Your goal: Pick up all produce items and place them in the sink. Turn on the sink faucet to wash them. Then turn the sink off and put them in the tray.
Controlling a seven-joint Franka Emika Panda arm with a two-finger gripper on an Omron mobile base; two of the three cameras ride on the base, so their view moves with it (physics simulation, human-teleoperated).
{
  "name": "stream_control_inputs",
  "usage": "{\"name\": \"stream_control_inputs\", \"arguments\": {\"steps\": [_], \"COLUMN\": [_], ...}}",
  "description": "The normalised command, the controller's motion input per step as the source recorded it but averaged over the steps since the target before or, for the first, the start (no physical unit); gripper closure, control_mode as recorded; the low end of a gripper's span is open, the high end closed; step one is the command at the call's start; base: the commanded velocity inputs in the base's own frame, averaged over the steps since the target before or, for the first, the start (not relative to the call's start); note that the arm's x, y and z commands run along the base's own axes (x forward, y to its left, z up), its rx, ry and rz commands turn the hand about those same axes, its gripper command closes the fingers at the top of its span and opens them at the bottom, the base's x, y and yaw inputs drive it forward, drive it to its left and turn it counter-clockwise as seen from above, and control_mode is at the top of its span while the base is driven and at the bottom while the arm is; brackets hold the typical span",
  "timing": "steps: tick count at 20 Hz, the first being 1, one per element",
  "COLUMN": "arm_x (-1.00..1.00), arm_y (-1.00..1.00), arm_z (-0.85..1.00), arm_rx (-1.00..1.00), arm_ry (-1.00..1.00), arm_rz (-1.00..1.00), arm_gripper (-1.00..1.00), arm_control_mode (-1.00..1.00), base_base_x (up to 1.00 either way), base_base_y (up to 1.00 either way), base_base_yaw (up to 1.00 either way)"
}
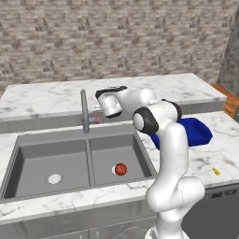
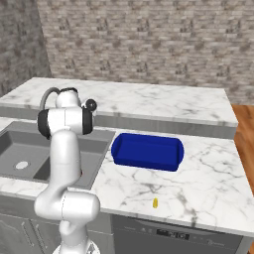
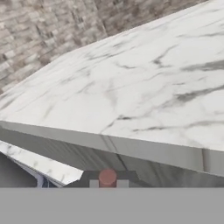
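The white arm [image 1: 170, 158] is rising nearest, its closed pincer [image 1: 97, 116] sitting beside the faucet [image 1: 84, 112]. A small round red-orange tomato [image 1: 121, 169] is lying in the grey sink's [image 1: 28, 158] right basin. The deep-blue tray [image 2: 146, 151] is sitting on the bench [image 2: 208, 183].

Small red-orange fruit [image 1: 121, 169] in right bowl of grey double sink [image 1: 28, 140] — blue tray [image 2: 147, 151] on counter beside it

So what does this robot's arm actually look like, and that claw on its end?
The arm is glossy white, built of fat rounded tube sections, with black rings at its joints. Its end section is a stubby white cylinder with a dark cap. The claw has two small pale tips; a reddish round knob sits between them.
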Motion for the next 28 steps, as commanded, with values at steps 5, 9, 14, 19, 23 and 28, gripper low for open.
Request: {"name": "stream_control_inputs", "arguments": {"steps": [5,9,14,19,23,28], "arm_x": [-0.08,-0.11,-0.12,-0.11,-0.10,0.00], "arm_y": [-0.84,-0.85,-0.83,-0.79,-0.76,-0.31], "arm_z": [-0.32,-0.34,-0.38,-0.40,-0.41,-0.22], "arm_rx": [0.06,0.06,0.06,0.06,0.06,0.02], "arm_ry": [0.07,0.06,0.07,0.08,0.09,0.07], "arm_rz": [0.00,-0.01,-0.01,-0.01,-0.01,0.00], "arm_gripper": [1.00,1.00,1.00,1.00,1.00,1.00], "arm_control_mode": [-1.00,-1.00,-1.00,-1.00,-1.00,-1.00], "base_base_x": [0.00,0.00,0.00,0.00,0.00,0.00], "base_base_y": [0.00,0.00,0.00,0.00,0.00,0.00], "base_base_yaw": [0.00,0.00,0.00,0.00,0.00,0.00]}}
